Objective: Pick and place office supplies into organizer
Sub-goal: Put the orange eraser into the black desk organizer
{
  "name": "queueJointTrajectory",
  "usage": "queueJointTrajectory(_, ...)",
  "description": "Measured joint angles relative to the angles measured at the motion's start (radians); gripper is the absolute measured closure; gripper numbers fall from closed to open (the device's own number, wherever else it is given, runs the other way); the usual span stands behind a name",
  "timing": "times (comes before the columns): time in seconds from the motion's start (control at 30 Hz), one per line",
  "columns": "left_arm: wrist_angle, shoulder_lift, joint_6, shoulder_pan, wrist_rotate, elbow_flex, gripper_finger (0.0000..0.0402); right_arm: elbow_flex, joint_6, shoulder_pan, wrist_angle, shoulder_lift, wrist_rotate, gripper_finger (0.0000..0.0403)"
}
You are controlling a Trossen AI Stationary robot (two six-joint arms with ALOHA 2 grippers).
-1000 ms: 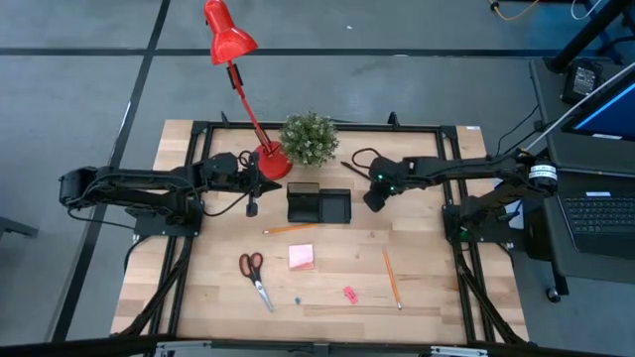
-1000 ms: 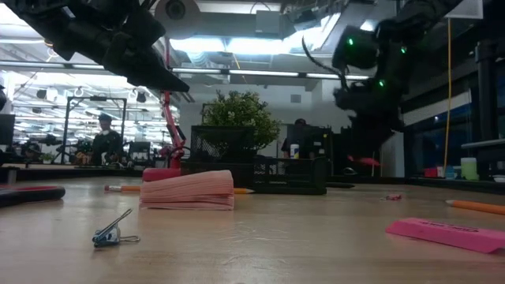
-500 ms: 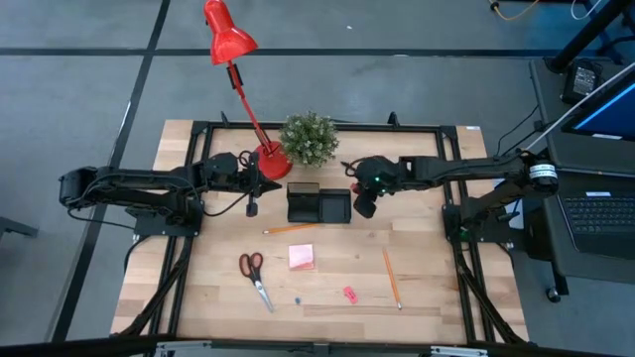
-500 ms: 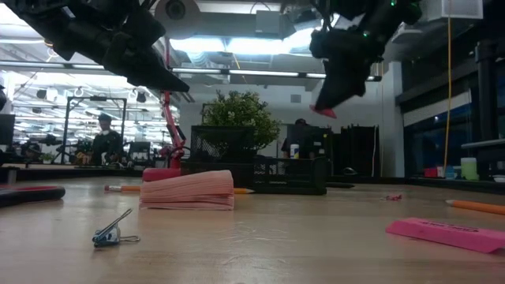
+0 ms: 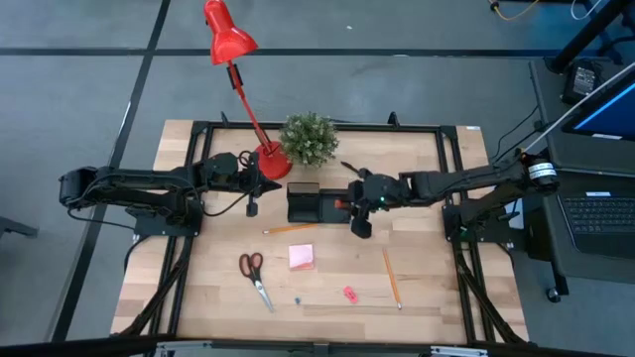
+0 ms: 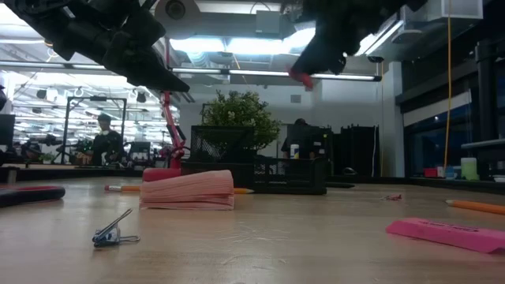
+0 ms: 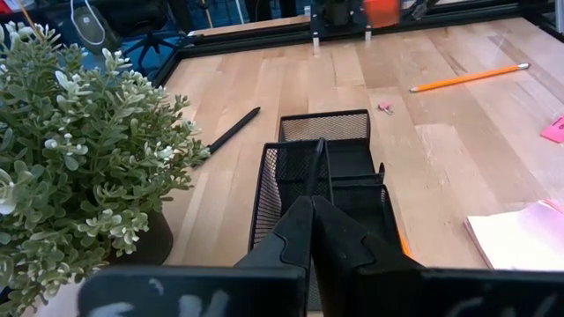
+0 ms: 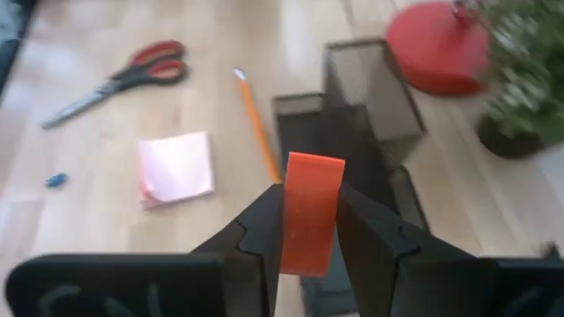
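Note:
The black mesh organizer (image 5: pixel 318 204) stands at the table's middle back, beside the red lamp's base. My right gripper (image 8: pixel 308 220) hangs above its right end, shut on a small orange-red block (image 8: pixel 310 207), which also shows high up in the low view (image 6: pixel 300 77). My left gripper (image 7: pixel 313 216) is shut with nothing between its fingers, in the air just left of the organizer. Lying flat on the table are red-handled scissors (image 5: pixel 254 278), a pink sticky pad (image 5: pixel 302 257), two orange pencils (image 5: pixel 291 228) (image 5: pixel 392 277), a pink eraser (image 5: pixel 349 294) and a blue bit (image 5: pixel 297 297). My right gripper pinches the orange-red block by its two narrow side edges between its two fingers. The block's far end (image 8: pixel 315 165) stands out past the fingertips. The fingers slant down from the table's right side. The block is lifted clear, above the organizer.
A red desk lamp with a round base (image 5: pixel 270 162) and a green potted plant (image 5: pixel 310 139) stand right behind the organizer. A black pen (image 7: pixel 225 136) lies on the table beyond the organizer in the left wrist view. A black frame runs around the table's edges.
My right gripper has swung toward the table's left, from right of the organizer to above its right end. It has risen and rolled on the way, carrying the orange-red block clear of the table.

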Motion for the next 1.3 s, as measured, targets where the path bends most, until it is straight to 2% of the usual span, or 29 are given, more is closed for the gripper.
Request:
queueJointTrajectory(0.4, 0.0, 0.0, 0.0, 0.0, 0.003, 0.0, 0.0399, 0.0, -0.113, 0.068, 0.21, 0.108, -0.001, 0.0299)
queueJointTrajectory(0.73, 0.002, 0.0, -0.002, -0.001, 0.012, 0.0, 0.0399, -0.002, -0.114, 0.039, 0.32, 0.203, -0.002, 0.0299)
queueJointTrajectory(1.03, 0.001, 0.0, -0.004, -0.001, 0.012, 0.0, 0.04, 0.0, -0.163, 0.005, 0.495, 0.311, -0.003, 0.0299)
queueJointTrajectory(1.3, 0.0, 0.0, -0.008, -0.001, 0.012, 0.0, 0.0399, 0.119, -0.19, -0.03, 0.442, 0.416, -0.079, 0.0299)
